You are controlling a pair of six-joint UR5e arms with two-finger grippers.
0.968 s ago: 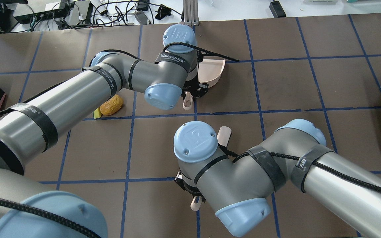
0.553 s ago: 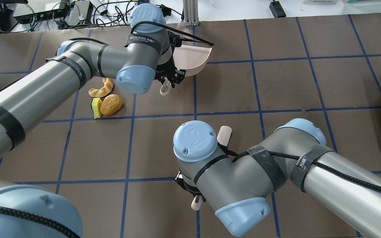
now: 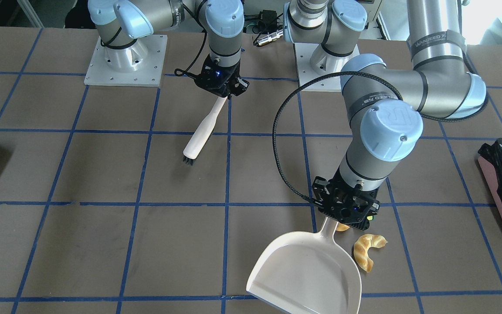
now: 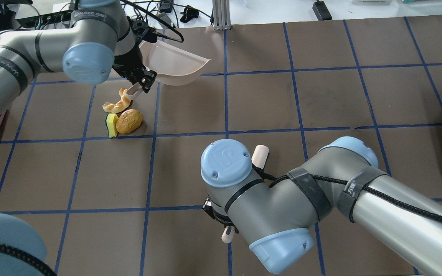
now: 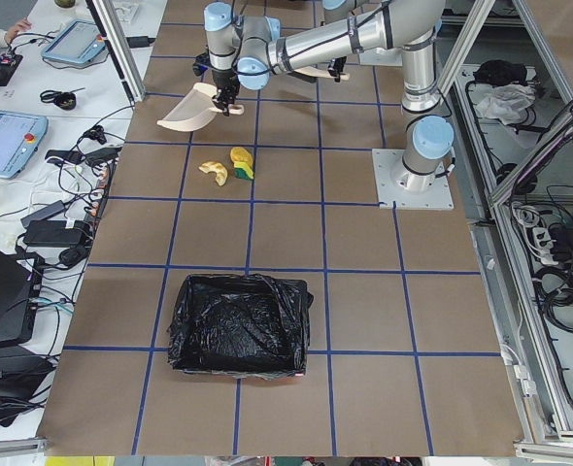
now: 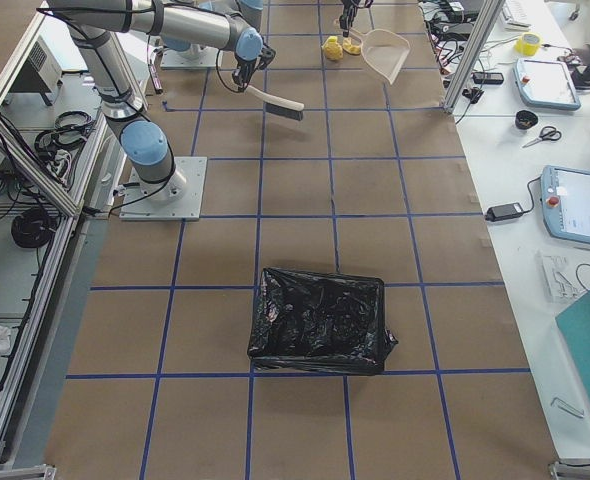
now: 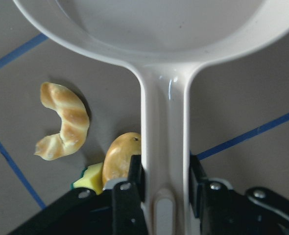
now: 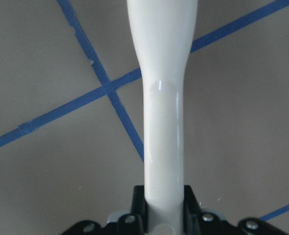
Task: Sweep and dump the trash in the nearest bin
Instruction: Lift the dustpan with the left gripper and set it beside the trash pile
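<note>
Front view: my left gripper [image 3: 336, 220] is clamped tight on the dustpan [image 3: 307, 270] handle, pan beside the croissant [image 3: 366, 250]. My right gripper [image 3: 222, 93] is closed around the brush [image 3: 201, 135].

Overhead: bread roll [image 4: 129, 121] touching sponge [image 4: 111, 125], croissant just beyond them.

Left side view: bin [image 5: 238, 325] well apart from the trash.

The croissant [image 4: 118, 102], bread roll [image 4: 129, 121] and sponge [image 4: 111, 125] lie bunched together on the desk [image 4: 320, 96]. The left gripper [image 7: 165, 183] and the dustpan [image 4: 175, 65] it clasps hang close over that bunch. The brush [image 3: 201, 133] slants low over the desk's middle, well apart. Open desk stretches between the bunch and the bin [image 5: 236, 325] at the left end.
</note>
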